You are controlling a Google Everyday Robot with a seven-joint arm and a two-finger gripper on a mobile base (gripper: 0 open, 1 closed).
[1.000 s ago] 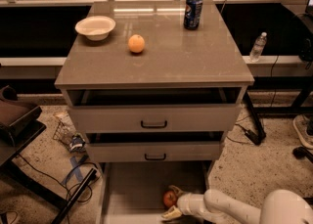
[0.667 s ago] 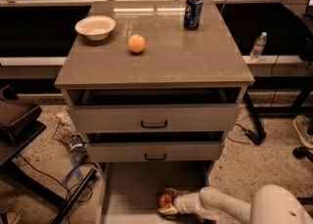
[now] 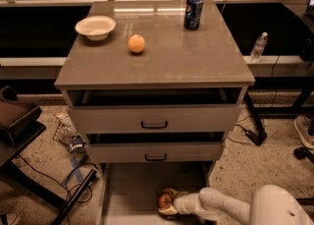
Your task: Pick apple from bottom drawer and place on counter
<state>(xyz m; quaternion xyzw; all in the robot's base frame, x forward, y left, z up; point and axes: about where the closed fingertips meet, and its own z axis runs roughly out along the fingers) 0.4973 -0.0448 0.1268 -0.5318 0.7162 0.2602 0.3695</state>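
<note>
The apple [image 3: 164, 200], small and red-orange, lies on the pale floor of the open bottom drawer [image 3: 132, 194], near its front right. My gripper [image 3: 167, 202] reaches in from the lower right on a white arm. One finger sits above the apple and one below it, both against its sides, so the gripper is closed on it low in the drawer. The counter [image 3: 162, 57] is the grey-brown top slab of the cabinet, well above.
On the counter stand a white bowl [image 3: 95, 26], an orange fruit [image 3: 137, 43] and a blue soda can [image 3: 193, 11]. The two handled drawers [image 3: 154, 121] above are slightly open and overhang the bottom drawer. Cables and a dark stand [image 3: 19, 130] lie at left.
My gripper has slid left across the bottom drawer, and its fingers now sit on both sides of the apple. The apple has shifted slightly left with it.
</note>
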